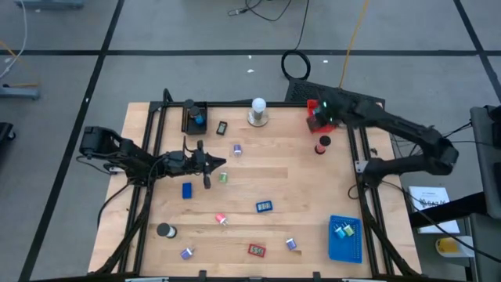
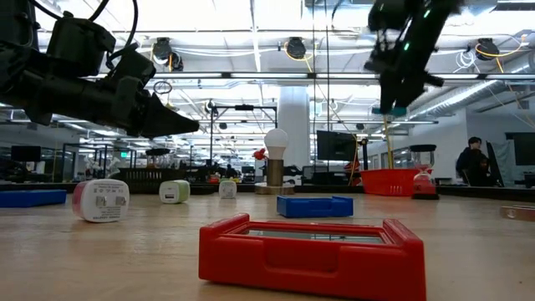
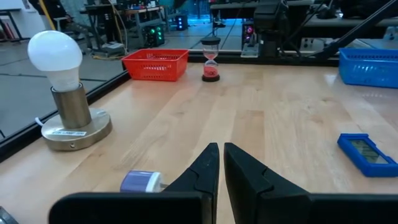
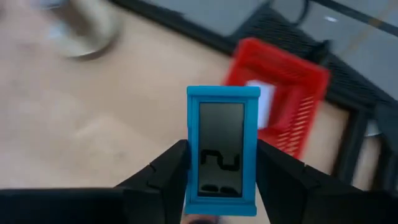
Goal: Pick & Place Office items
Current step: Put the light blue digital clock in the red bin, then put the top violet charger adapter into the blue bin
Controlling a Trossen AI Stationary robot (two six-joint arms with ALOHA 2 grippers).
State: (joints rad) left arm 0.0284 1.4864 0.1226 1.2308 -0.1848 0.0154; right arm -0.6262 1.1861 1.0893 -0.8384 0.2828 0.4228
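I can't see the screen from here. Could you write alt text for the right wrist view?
The right gripper holds a small blue timer upright between its two dark fingers, its grey display showing a blocky digit. It hangs above a pale wooden table, with a red basket just beyond, near the table's dark edge frame.

The high camera looked straight down on the whole desk (image 1: pixel 305 184). The low camera sat at desk-top height, close behind a red timer (image 2: pixel 313 255), facing the room. The left wrist camera looked level across the desk; the right wrist camera looked down. All four shared the red tray (image 1: pixel 317 115), at upper right in the high frame.
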